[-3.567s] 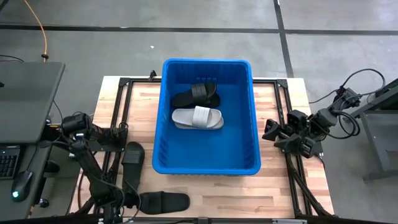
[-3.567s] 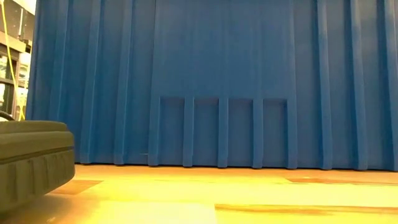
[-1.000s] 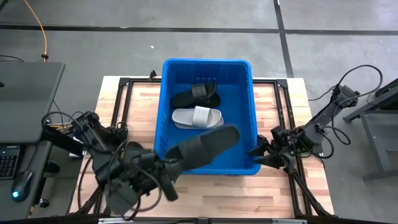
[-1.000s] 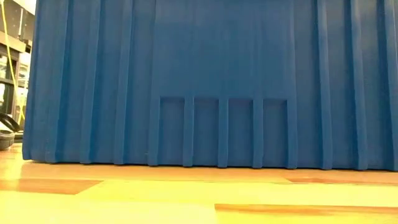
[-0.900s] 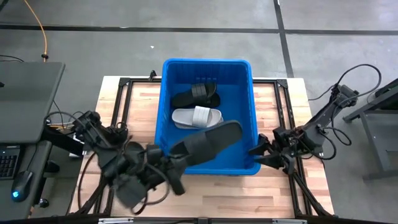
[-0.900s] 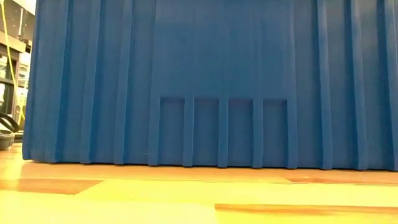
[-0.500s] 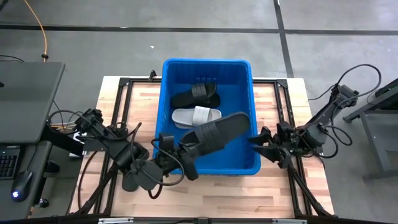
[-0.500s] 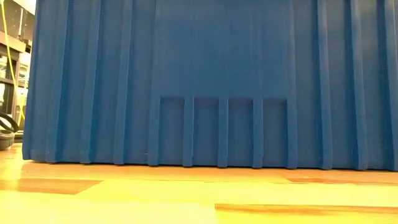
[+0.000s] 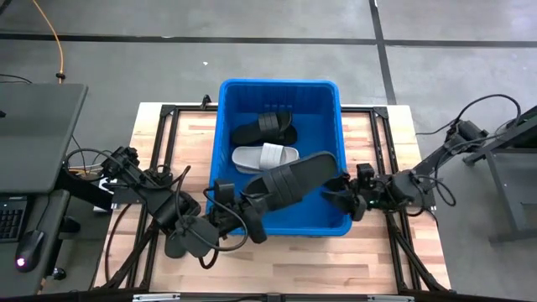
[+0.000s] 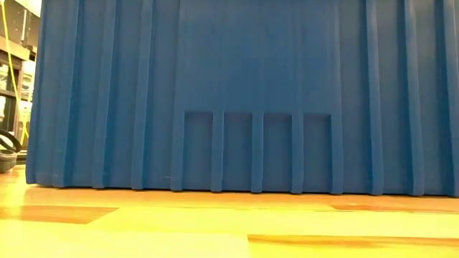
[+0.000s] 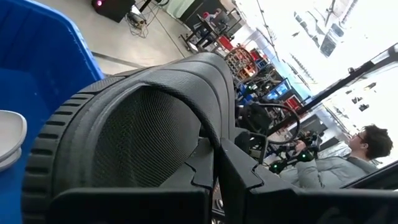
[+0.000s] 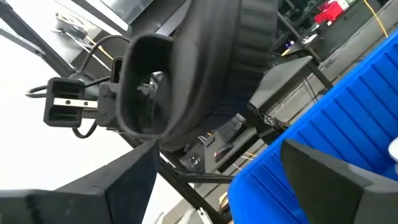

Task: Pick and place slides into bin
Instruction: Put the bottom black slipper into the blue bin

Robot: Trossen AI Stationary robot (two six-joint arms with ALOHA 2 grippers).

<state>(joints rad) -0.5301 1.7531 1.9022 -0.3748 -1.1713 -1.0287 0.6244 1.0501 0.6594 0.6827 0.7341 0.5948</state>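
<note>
A black slide (image 9: pixel 294 178) is being held up over the front half of the blue bin (image 9: pixel 225 126) by the left gripper (image 9: pixel 248 205), whose fingers are being kept clamped on the sandal's toe end just above the bin's front left corner, so that the sole is slanting away from the pincer towards the bin's right wall. In the left wrist view the ribbed strap (image 11: pixel 130 124) is being shown directly ahead of the closed fingers (image 11: pixel 239 174). The right gripper (image 9: pixel 338 192) is being held with its fingers spread wide at the bin's right rim, just beside the sandal's heel end, with nothing between them. Inside the bin, a second black slide (image 9: pixel 264 128) and a light grey slide (image 9: pixel 267 158) are lying flat towards the back. In the low view only the bin's ribbed front wall (image 10: pixel 244 93) is being shown, standing on the wooden worktop (image 10: pixel 215 229).
</note>
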